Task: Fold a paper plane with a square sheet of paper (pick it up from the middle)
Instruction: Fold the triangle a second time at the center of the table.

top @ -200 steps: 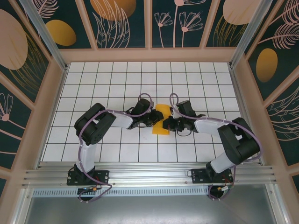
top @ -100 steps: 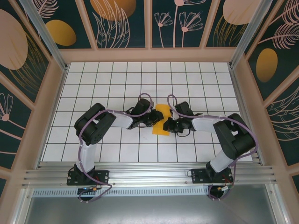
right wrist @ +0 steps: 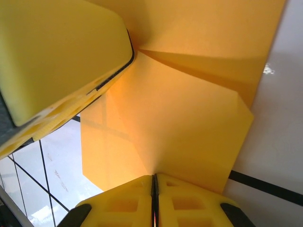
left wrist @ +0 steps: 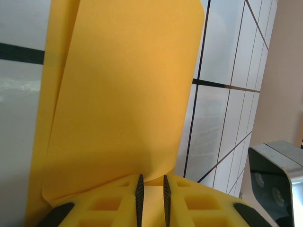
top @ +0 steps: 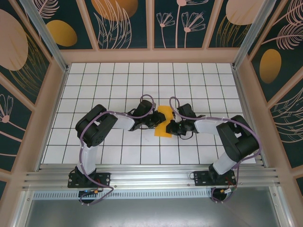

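The square sheet of paper [top: 164, 124] is orange-yellow and folded over on itself, held just above the white tiles at mid-table between both grippers. My left gripper [top: 155, 121] meets it from the left. In the left wrist view its pads [left wrist: 140, 196] stand a narrow gap apart around a curled fold of the paper [left wrist: 123, 94]. My right gripper [top: 172, 126] comes from the right. In the right wrist view this gripper [right wrist: 154, 189] is shut tight on the edge of the paper [right wrist: 189, 118], with a crease running up to the left gripper's finger [right wrist: 57, 56].
The white grid-tiled table [top: 118, 80] is walled by a wooden frame [top: 151, 56] with dark patterned panels. An aluminium rail [top: 151, 179] runs along the near edge by the arm bases. Open tiles lie behind and to both sides of the grippers.
My right gripper has moved slightly down, closer to the table, and its forearm has swung with it. The left arm and the paper have barely moved.
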